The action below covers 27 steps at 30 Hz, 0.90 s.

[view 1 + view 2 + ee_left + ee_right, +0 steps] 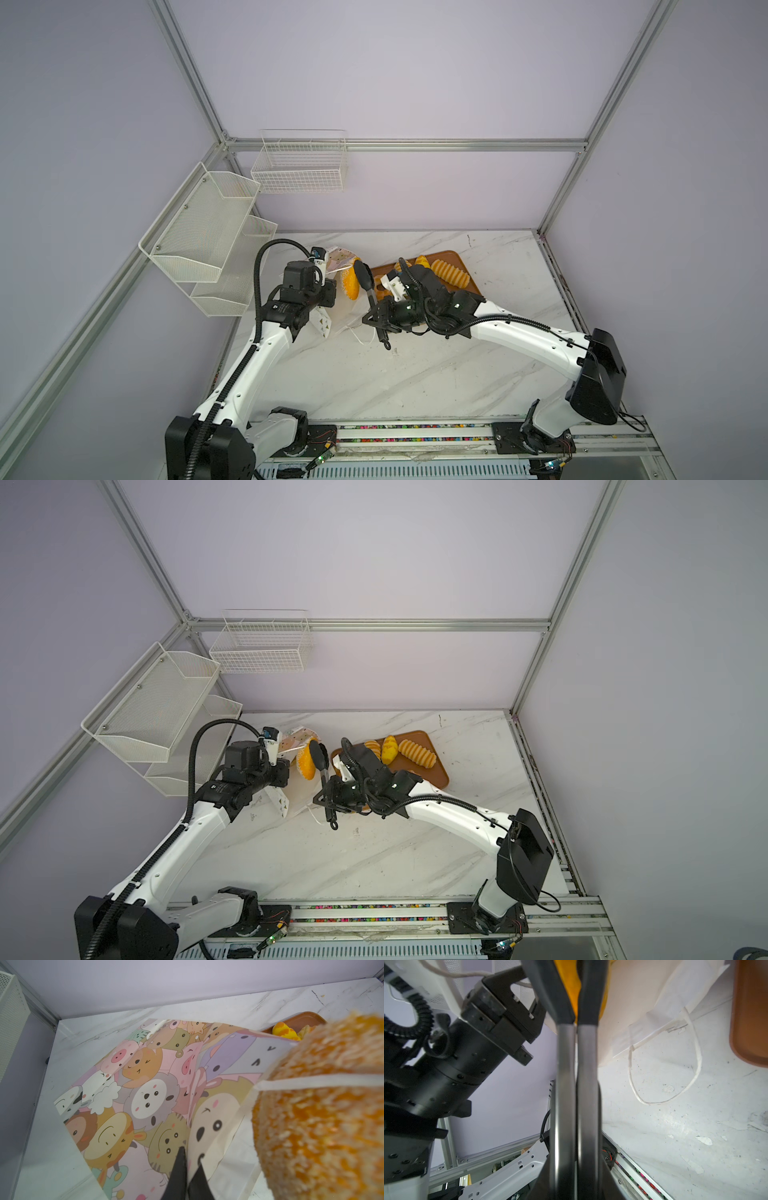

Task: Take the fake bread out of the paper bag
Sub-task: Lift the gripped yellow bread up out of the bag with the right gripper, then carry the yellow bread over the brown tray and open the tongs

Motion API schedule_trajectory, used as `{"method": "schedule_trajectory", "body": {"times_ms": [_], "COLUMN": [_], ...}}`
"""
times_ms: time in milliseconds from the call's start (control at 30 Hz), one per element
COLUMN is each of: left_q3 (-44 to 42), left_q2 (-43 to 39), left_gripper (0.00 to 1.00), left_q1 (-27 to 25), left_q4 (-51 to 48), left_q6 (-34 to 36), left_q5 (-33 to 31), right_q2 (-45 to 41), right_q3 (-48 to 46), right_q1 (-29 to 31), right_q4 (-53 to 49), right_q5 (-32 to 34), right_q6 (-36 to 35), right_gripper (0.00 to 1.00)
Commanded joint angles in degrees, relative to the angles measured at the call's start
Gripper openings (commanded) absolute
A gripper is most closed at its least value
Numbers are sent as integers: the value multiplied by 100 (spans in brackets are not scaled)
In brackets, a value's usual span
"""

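- Left gripper point(190, 1157) clamped on the paper bag point(145, 1084) at its mouth edge, bag lying near the tray point(456, 258).
- Right gripper point(379, 318) closed on tongs point(365, 274); tongs pinch one crumbed orange bread point(349, 286) at the bag mouth (cord handle point(311, 1081) crosses it).
- Draw out slowly, clearing the cord.

Perhaps five fake breads point(417, 753), one paper bag point(149, 1088), one tray point(437, 774).
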Motion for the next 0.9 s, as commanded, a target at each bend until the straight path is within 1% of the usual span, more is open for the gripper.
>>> {"method": "schedule_trajectory", "body": {"times_ms": [0,100,200,233,400,700,867], "left_q3": [731,840,941,950,962,986,994], "left_q2": [29,86,167,176,188,215,251], "left_gripper": [0,0,0,0,0,0,0], "left_q1": [-10,-11,-11,-6,-10,-11,-11], "left_q4": [-132,-220,-328,-337,-340,-395,-412], "left_q6": [-148,-102,-74,-70,-69,-42,-77], "left_q5": [-163,-216,-235,-239,-211,-187,-125], "right_q2": [-557,-896,-1026,-1193,-1402,-1596,-1527], "right_q3": [-138,-244,-326,-349,-769,-1804,-2280], "right_q1": [-286,-610,-902,-997,-1322,-1361,-1365], "right_q4": [108,108,11,-66,-234,-133,70], "right_q5": [150,49,-99,-101,-89,117,134], "right_q6": [-69,-46,-88,-127,-247,-299,-363], "right_gripper": [0,0,0,0,0,0,0]}}
